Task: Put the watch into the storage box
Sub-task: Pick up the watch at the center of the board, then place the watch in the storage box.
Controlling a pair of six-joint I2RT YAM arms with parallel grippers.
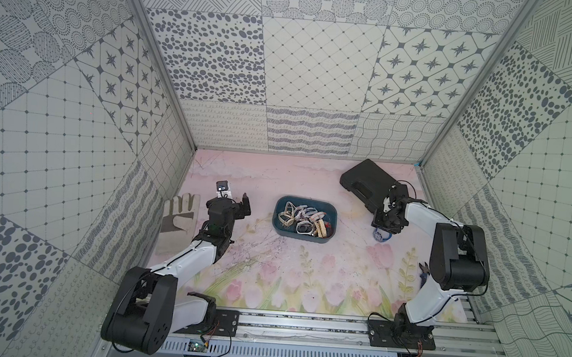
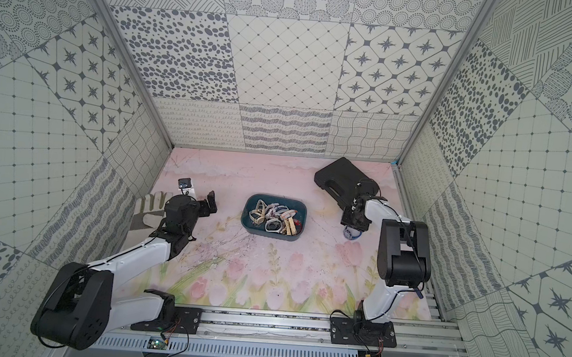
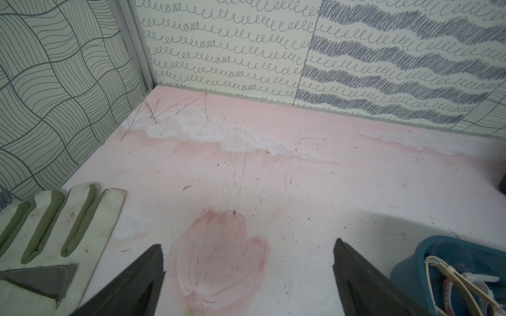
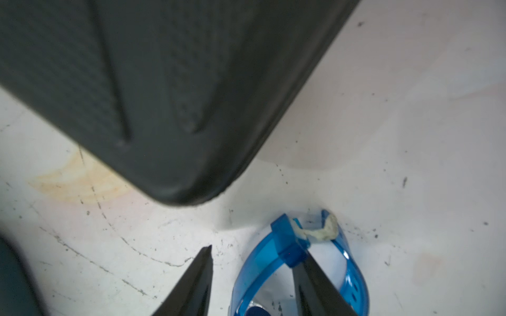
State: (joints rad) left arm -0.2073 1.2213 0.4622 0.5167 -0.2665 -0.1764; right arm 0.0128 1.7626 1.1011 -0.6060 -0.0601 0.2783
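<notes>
Grasp step: the right gripper (image 4: pixel 256 253) stands part-spread astride the watch (image 4: pixel 284 238) strap, not yet pinching, on the table (image 4: pixel 410 109) just beside the case (image 4: pixel 164 82) and well apart from the box (image 1: pixel 310 201). Next it must pinch firmly, then lift. The left gripper (image 3: pixel 248 242) is spread wide and empty; count: one loose watch, one box holding several, one case, one glove (image 3: pixel 54 232).

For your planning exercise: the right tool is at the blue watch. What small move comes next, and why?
Probably close the right tool on the watch: its strap stands between the jaws, one not yet touching it, so nothing is gripped.
</notes>
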